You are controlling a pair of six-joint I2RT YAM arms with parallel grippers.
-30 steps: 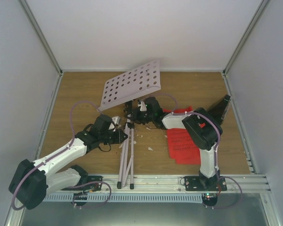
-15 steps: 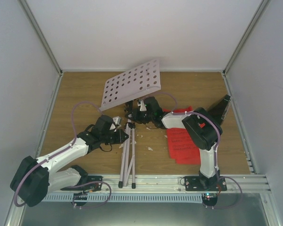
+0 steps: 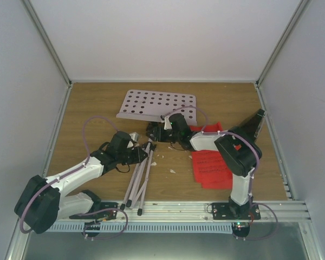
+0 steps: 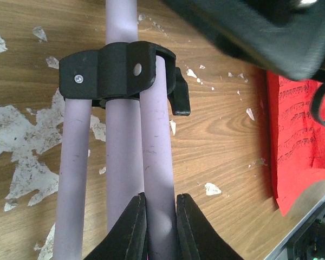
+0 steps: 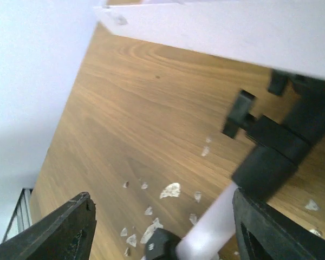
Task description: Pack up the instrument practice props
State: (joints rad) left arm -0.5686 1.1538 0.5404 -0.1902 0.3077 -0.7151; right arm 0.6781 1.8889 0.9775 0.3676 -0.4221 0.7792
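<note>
Top external: music stand [image 3: 157,104] tray now dropped flat, right pincer [image 3: 154,131] released, left pincer [image 3: 143,154] still clenching its leg

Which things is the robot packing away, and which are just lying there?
Part of the job:
white music stand
red bag
black metronome

Just lying about:
white crumbs

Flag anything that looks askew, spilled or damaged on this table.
The white music stand lies down on the table instead of standing, with its legs bunched toward the near edge. White flakes litter the wood around it. The red bag lies skewed and creased.
</note>
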